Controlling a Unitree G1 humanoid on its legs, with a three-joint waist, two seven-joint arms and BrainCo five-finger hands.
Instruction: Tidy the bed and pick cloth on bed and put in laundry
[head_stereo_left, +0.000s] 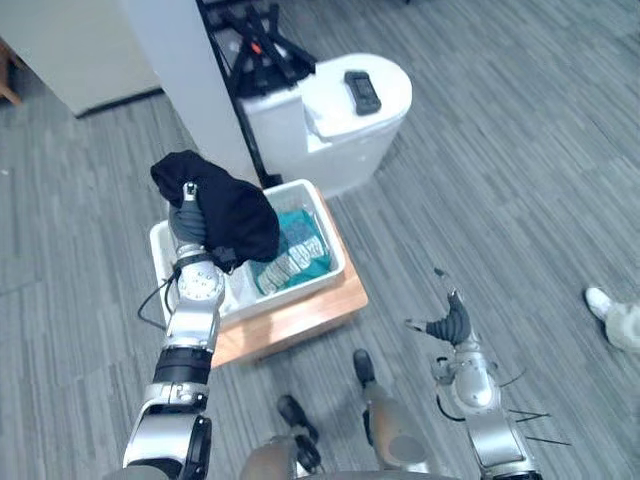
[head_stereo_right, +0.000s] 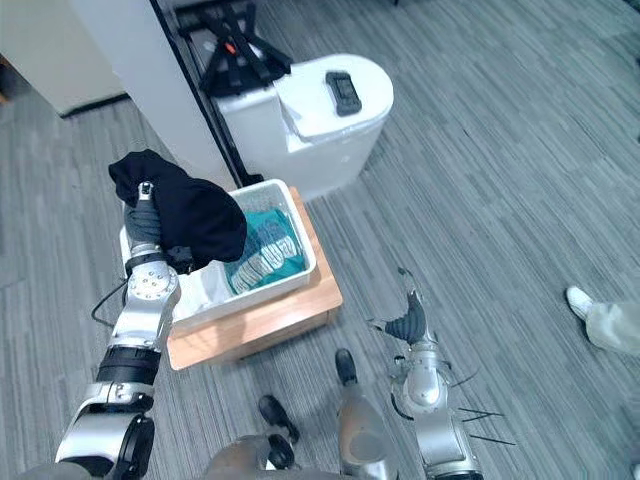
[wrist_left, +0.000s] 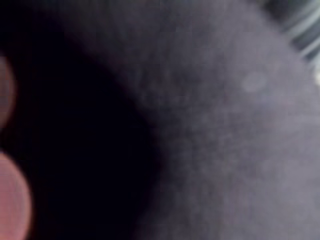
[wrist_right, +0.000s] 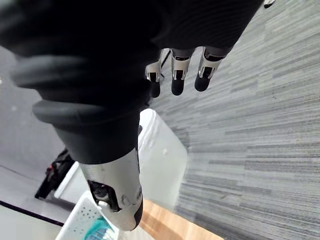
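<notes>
the grey striped floor takes up most of the scene, with a pale partition rising at the far side and a rounded white unit beside it. nearer the robot sits a low wooden worktop, and on it the white laundry basket – lifted off the floor, probably so it can be reached from above without much stooping.

the black cloth is the task's thing. it is bunched over the raised left robot hand and hangs above the basket's near-left part, not yet inside it. held high like this, its loose folds clear the rim, so it looks ready to go straight down. the left robot hand is buried in the fabric, and its own wrist view is dark cloth from very close, so i cannot tell how far it is closed on the cloth.

a teal cloth already lies in the basket toward its right side, which leaves room under the black one.

the right robot hand hangs low, well apart from the basket, relaxed with straight fingers and nothing in it – idle, out of the drop path.

a small black device rests on top of the white unit. a person's shoe shows at the right edge, far from the work.
</notes>
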